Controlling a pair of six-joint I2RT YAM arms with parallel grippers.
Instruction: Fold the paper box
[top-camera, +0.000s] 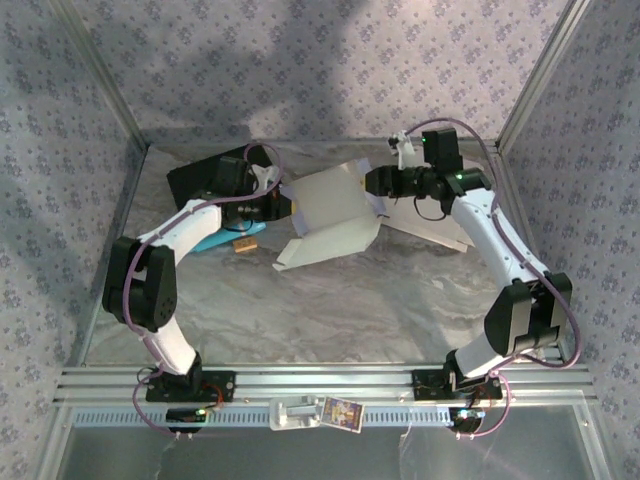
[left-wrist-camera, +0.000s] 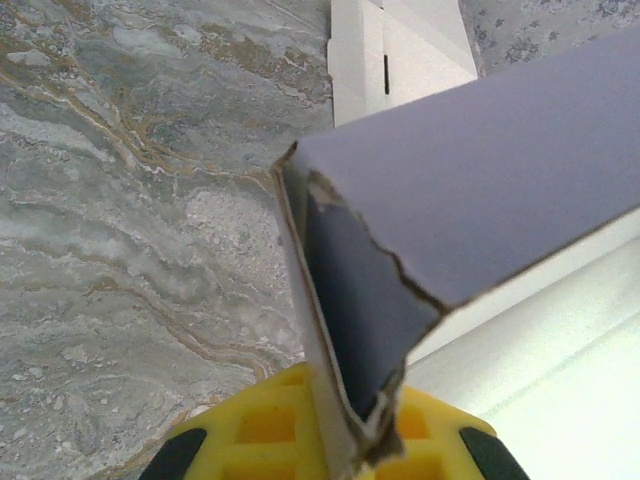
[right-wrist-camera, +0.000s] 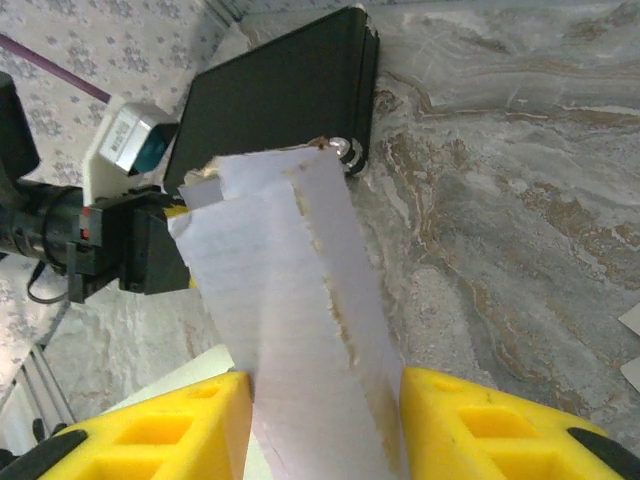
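Observation:
The white paper box (top-camera: 330, 215) is half folded, held up off the marble table between both arms. My left gripper (top-camera: 278, 195) is at its left edge. In the left wrist view it (left-wrist-camera: 360, 440) is shut on a torn corner fold of the box (left-wrist-camera: 480, 170), pinched tight between the yellow pads. My right gripper (top-camera: 375, 182) is at the box's right side. In the right wrist view a folded white wall of the box (right-wrist-camera: 290, 300) spans the gap of that gripper (right-wrist-camera: 325, 430), touching both yellow fingers (right-wrist-camera: 170, 430).
A black flat case (top-camera: 205, 175) lies at the back left, just behind the left gripper. A blue item (top-camera: 225, 238) and a small brown block (top-camera: 243, 244) sit beneath the left forearm. A flat white sheet (top-camera: 430, 225) lies under the right arm. Patterned walls enclose three sides.

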